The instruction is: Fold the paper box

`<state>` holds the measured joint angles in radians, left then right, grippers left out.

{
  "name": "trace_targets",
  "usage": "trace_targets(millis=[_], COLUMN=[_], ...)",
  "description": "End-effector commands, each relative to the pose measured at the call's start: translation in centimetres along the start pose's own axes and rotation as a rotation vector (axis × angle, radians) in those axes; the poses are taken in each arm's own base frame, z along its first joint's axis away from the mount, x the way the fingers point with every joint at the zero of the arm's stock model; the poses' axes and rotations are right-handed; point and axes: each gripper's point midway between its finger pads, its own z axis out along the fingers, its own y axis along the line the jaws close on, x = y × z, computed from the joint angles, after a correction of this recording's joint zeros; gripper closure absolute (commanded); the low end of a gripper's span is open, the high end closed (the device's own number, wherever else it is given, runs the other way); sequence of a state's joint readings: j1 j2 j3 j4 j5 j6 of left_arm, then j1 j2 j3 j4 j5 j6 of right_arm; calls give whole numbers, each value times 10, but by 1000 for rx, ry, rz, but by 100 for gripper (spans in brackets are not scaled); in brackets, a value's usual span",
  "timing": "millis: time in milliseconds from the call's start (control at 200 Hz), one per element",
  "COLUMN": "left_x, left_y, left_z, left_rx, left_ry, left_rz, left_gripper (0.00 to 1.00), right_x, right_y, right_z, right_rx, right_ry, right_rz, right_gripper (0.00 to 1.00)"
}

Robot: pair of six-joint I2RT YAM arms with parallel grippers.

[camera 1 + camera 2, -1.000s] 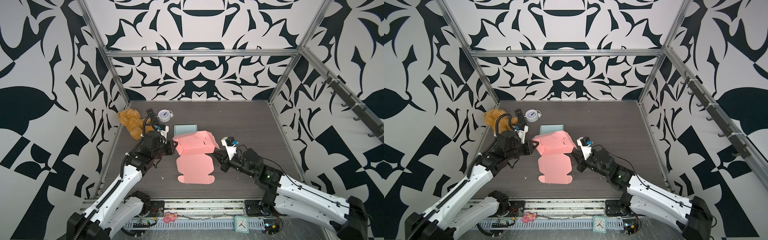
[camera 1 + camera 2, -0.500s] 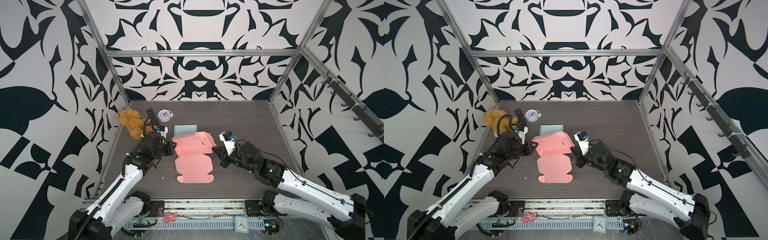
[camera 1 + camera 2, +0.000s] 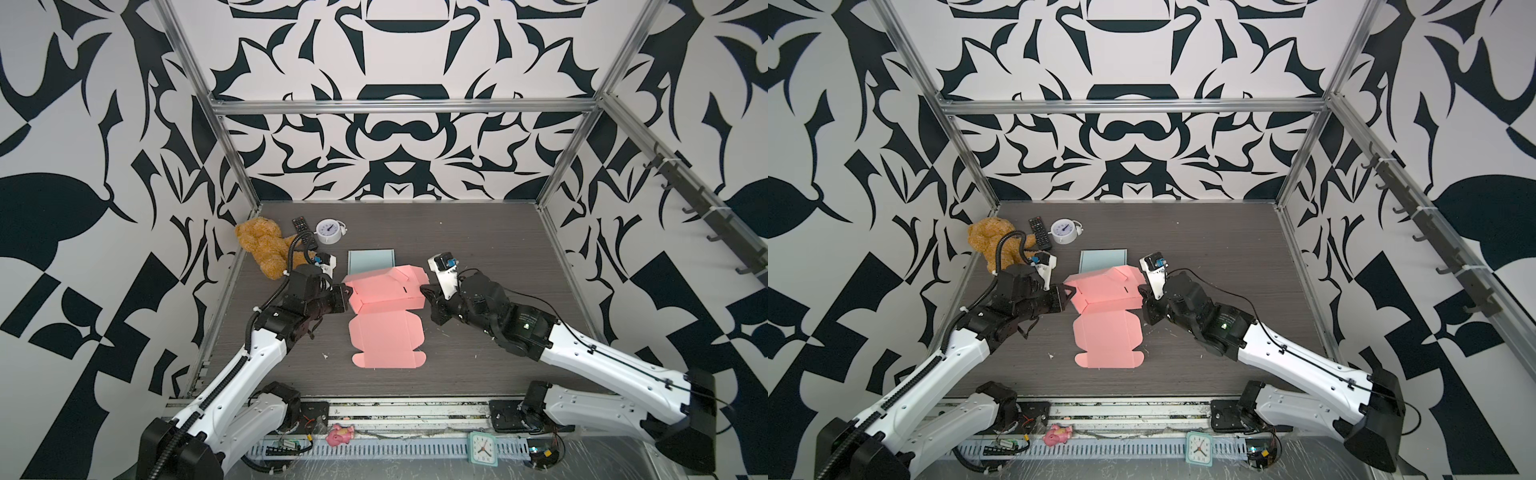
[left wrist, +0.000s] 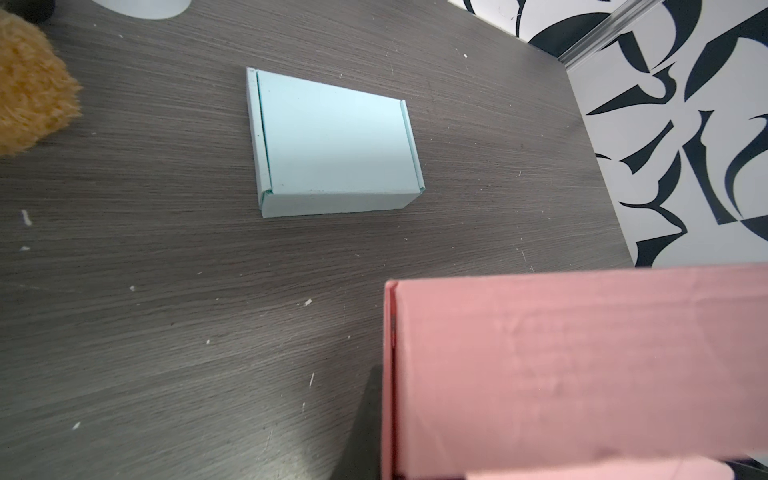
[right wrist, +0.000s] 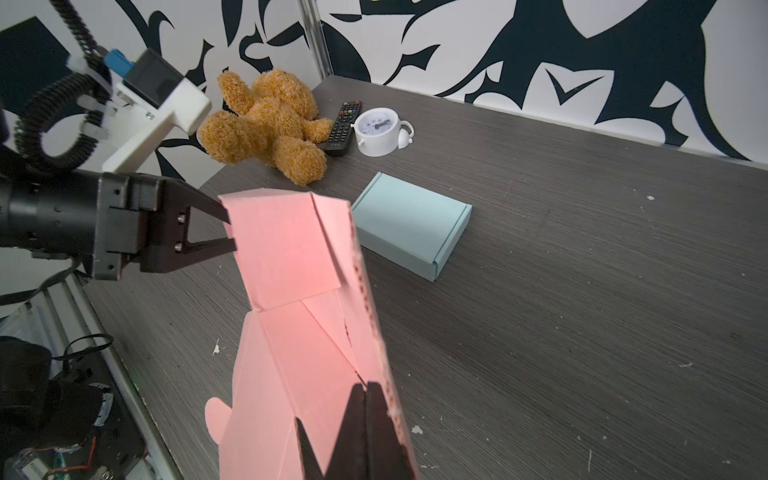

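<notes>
The pink paper box (image 3: 386, 291) lies mid-table in both top views, its back half raised into walls and its lid panel (image 3: 386, 338) flat toward the front. My left gripper (image 3: 344, 296) (image 3: 1068, 296) is at the box's left end, shut on the left wall; the right wrist view shows its fingertips (image 5: 230, 247) pinching that wall's edge. My right gripper (image 3: 424, 293) (image 5: 365, 395) is shut with nothing between its fingers, its tip inside the box against the right wall (image 5: 374, 332). The left wrist view is half filled by a pink panel (image 4: 582, 374) and shows part of one finger.
A folded light-blue box (image 3: 370, 262) (image 4: 332, 145) sits just behind the pink one. A teddy bear (image 3: 262, 249), a remote (image 3: 300, 226) and a white alarm clock (image 3: 329, 232) lie at the back left. A small clock (image 3: 482, 446) and a pink toy (image 3: 338, 434) rest on the front rail.
My right gripper has moved back from beside the lid to the box's right wall. The left gripper has kept its hold and barely shifted.
</notes>
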<state>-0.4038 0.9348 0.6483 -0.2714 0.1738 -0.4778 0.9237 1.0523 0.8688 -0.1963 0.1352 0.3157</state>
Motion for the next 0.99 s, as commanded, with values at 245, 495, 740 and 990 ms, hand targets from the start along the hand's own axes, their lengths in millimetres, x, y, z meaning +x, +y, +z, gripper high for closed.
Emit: trace_targets(millis=[245, 495, 740, 990], left_x=[3, 4, 6, 5], left_y=[-10, -20, -22, -24], left_z=[-6, -9, -10, -12], left_rx=[68, 123, 136, 144], left_ry=[-10, -11, -8, -17], left_rz=[52, 75, 89, 102], left_gripper=[95, 94, 94, 94], right_x=[-26, -23, -16, -16], right_y=[-12, -10, 3, 12], right_z=[10, 17, 25, 21], right_rx=[-11, -88, -205, -252], right_ry=[-34, -6, 122, 159], right_rz=[100, 123, 81, 56], right_gripper=[100, 100, 100, 100])
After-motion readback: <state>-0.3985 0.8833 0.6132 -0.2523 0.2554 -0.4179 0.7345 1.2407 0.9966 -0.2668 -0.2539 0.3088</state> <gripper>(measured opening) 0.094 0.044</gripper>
